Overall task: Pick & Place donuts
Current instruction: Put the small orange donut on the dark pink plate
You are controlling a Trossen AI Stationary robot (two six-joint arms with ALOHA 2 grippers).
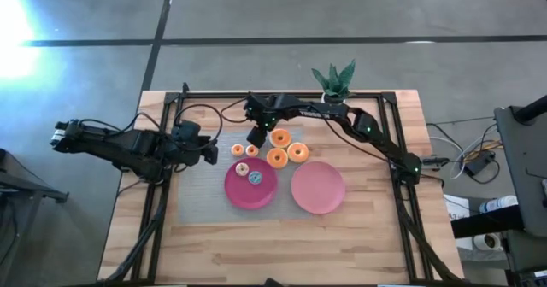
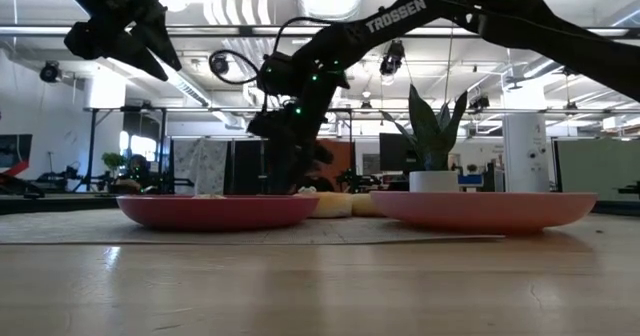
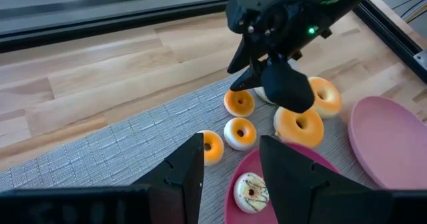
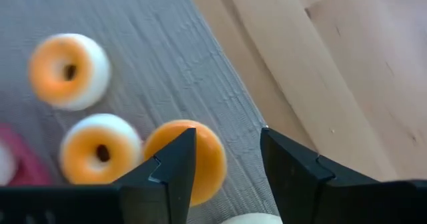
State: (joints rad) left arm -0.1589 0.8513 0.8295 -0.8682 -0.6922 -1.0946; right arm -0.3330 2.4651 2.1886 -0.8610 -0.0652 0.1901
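The left gripper's (image 3: 230, 167) jaws stand apart with nothing between them, hovering over the grey mat (image 1: 198, 187) at the table's (image 1: 256, 248) left, just beside the magenta plate (image 1: 242, 193). The right gripper's (image 4: 227, 164) jaws also stand apart, holding nothing, low over the loose donuts at the back of the mat, one orange donut (image 4: 200, 159) partly between them.

The task looks partly done. The magenta plate holds two donuts, a whitish one (image 3: 251, 191) and a blue-iced one (image 1: 255, 178). The pink plate (image 1: 318, 187), to the right, holds none. About five donuts (image 1: 278, 157) lie on the mat behind the plates, yet to be placed.
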